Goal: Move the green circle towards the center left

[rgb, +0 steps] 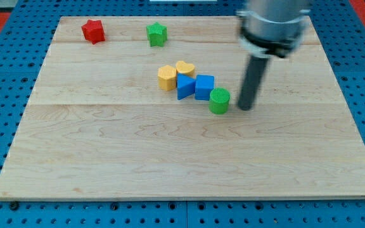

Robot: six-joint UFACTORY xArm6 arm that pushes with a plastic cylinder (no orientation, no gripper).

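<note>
Rod tip (245, 107), no gripper to open or close, sits just right of the green circle (219, 101); push left, skirting the blue cube (204, 87).

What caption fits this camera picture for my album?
My tip sits just right of the green circle, ready to push it left.

The green circle (219, 101), a short ribbed cylinder, is standing upright near the counter (170, 164) centre, slightly toward 2 o'clock, touching the blue square (204, 87) at its 10 o'clock.
</note>
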